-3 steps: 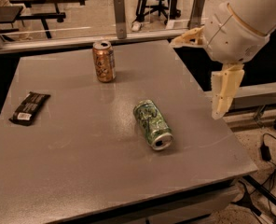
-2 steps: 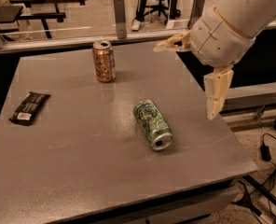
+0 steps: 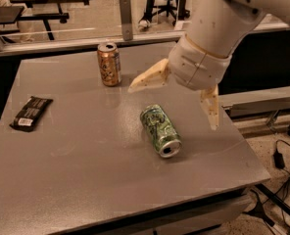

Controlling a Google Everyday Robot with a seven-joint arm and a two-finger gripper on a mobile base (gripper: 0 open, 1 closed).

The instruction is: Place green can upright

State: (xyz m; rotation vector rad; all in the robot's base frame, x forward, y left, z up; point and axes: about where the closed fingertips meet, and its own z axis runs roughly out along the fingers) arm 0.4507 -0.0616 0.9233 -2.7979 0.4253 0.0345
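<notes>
The green can [image 3: 160,130] lies on its side near the middle of the grey table [image 3: 76,170], its silver top facing the front right. My gripper [image 3: 174,104] hangs just above and behind the can, open wide and empty. One finger [image 3: 147,78] points left and the other finger [image 3: 211,106] points down to the can's right. Neither touches the can.
An orange-brown can [image 3: 109,63] stands upright at the back of the table. A dark snack packet [image 3: 31,113] lies near the left edge. The table's right edge is close to the gripper. Desks and a chair stand behind a rail.
The gripper has moved left from past the table's right edge to above the green can. The green can has not moved.
</notes>
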